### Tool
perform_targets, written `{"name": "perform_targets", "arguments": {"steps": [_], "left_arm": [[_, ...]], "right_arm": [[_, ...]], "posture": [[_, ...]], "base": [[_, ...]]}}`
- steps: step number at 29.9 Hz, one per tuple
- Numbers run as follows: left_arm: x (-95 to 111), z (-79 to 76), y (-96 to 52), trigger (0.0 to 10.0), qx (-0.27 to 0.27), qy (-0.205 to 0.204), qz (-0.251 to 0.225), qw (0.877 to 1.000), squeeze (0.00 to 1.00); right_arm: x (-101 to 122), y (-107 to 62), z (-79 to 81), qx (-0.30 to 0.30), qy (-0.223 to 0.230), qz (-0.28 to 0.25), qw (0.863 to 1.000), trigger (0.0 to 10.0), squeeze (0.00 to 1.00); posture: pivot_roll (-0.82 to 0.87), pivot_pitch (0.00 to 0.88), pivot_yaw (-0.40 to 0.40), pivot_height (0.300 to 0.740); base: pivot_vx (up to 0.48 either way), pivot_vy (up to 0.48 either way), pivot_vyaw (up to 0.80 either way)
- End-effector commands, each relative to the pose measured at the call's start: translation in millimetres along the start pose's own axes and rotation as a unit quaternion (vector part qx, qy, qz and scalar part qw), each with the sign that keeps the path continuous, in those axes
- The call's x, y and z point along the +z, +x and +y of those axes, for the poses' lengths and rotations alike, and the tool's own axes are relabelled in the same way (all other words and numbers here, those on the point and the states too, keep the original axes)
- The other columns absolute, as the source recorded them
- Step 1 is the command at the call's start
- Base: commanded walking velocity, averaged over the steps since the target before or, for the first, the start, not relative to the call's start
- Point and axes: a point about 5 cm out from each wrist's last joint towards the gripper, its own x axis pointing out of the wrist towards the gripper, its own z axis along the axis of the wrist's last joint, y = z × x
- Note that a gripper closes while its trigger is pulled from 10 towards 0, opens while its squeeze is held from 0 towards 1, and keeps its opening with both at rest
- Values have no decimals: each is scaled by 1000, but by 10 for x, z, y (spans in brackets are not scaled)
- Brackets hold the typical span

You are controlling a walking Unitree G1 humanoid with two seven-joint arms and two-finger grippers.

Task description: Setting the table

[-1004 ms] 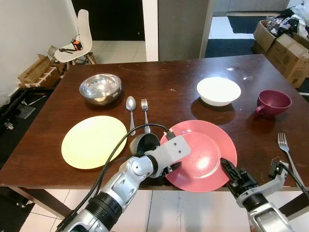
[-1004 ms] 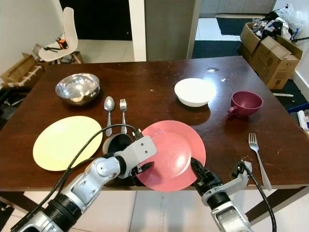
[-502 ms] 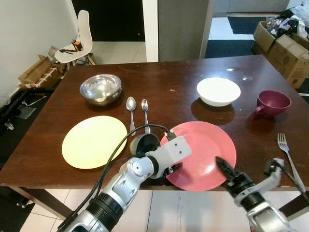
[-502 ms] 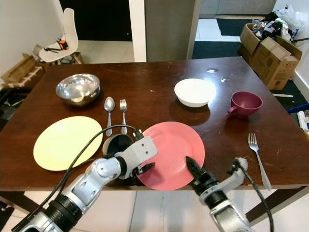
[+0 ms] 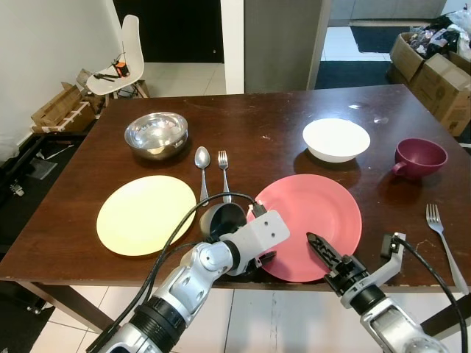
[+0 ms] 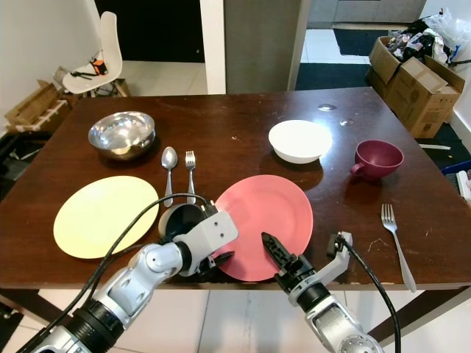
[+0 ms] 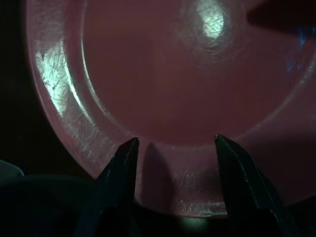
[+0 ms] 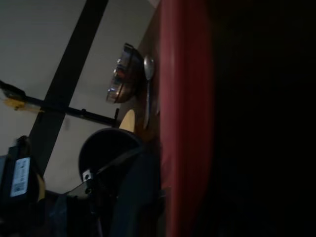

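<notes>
A red plate [image 5: 316, 213] lies near the front edge of the dark wooden table [image 5: 280, 125]. My left gripper [image 5: 263, 256] is at the plate's near left rim. In the left wrist view it [image 7: 173, 148] is open, its fingertips [image 7: 126, 153] spread over the rim. My right gripper [image 5: 322, 250] reaches in from the front, lying over the plate's near rim. The right wrist view shows the red plate [image 8: 185, 123] edge-on and close, with the steel bowl and a spoon beyond.
A yellow plate [image 5: 146, 215], a steel bowl [image 5: 155, 134], a spoon [image 5: 202, 165] and a fork [image 5: 223, 173] lie to the left. A dark round object [image 5: 221, 218] sits by my left wrist. A white bowl [image 5: 336, 139], a maroon cup [image 5: 420, 156] and a second fork [image 5: 441, 235] are to the right.
My right gripper has swung left and forward from the plate's right rim onto the plate's near rim. The red plate now sits a little farther onto the table. The left gripper stays put.
</notes>
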Motion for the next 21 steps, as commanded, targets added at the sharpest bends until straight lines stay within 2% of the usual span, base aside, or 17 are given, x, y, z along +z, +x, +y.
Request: {"name": "perform_targets", "arguments": {"steps": [1,15,17,19,21], "left_arm": [[-221,-152,17,10000,-31,-7,51,998,0],[-176,-145,25,10000,-28,-14,37,999,0],[105,-38,18,10000,-22,-69,-54,996,0],[470,156,-74,10000,-20,-140,-160,977,0],[652,264,-153,10000,-22,-168,-210,963,0]], "right_arm": [[-86,61,-7,-4,10,17,1000,0,0],[-32,11,-84,-33,-13,-6,999,0,0],[19,-13,-88,-40,-29,-24,998,0,0],[110,-38,-65,-40,-51,-49,997,0,0],[166,-51,-37,-36,-66,-65,995,0,0]], "posture": [[-70,48,139,740],[-79,47,141,740],[-78,47,139,740],[-74,47,139,740],[-74,47,140,740]], "base": [[0,0,0],[0,0,0],[0,0,0],[0,0,0],[0,0,0]]}}
